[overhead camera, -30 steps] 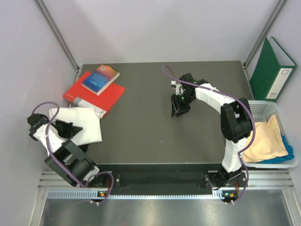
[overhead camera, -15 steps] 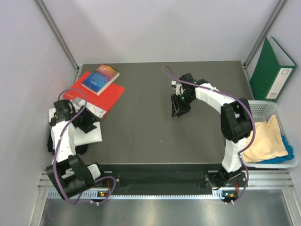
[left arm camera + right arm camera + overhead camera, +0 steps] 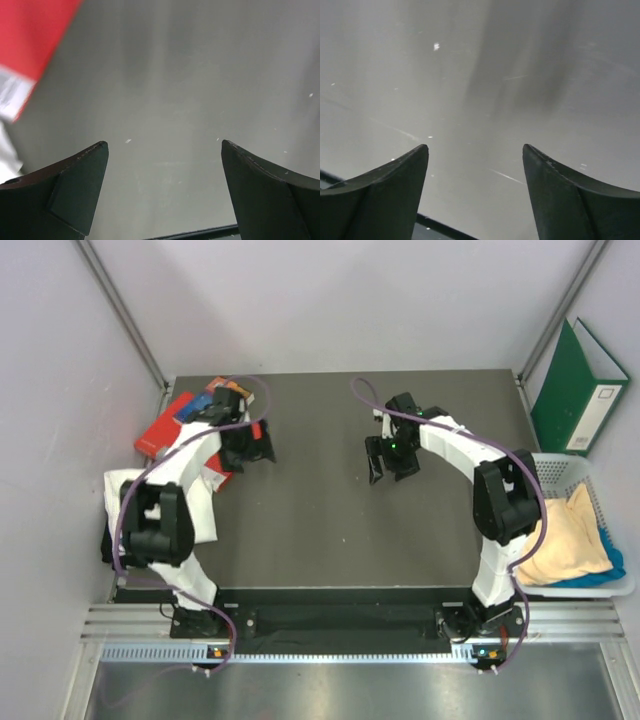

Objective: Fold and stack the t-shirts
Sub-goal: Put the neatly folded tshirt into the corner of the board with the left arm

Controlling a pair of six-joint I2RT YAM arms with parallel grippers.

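Observation:
A folded white t-shirt (image 3: pixel 203 512) lies at the table's left edge on top of a black t-shirt (image 3: pixel 107 548); my left arm crosses over both. My left gripper (image 3: pixel 252 447) is open and empty, hovering beside the red book, away from that stack. In the left wrist view the left gripper (image 3: pixel 164 142) has only bare table between its fingers. My right gripper (image 3: pixel 385 465) is open over the table's far middle, and the right wrist view shows the right gripper (image 3: pixel 475 146) holding nothing. A pale yellow t-shirt (image 3: pixel 565 535) lies on a blue t-shirt (image 3: pixel 610 566) in the basket.
A red book (image 3: pixel 160 433) with a blue book (image 3: pixel 222 391) on it sits at the far left; the red book (image 3: pixel 35 35) fills the left wrist view's corner. A white mesh basket (image 3: pixel 590 472) stands off the right edge, with a green binder (image 3: pixel 580 390) behind it. The dark table (image 3: pixel 320 530) lies between the arms.
My left gripper let go of the white t-shirt, opened wide and swung from the left edge up to beside the red book. My right gripper opened wider and shifted slightly right.

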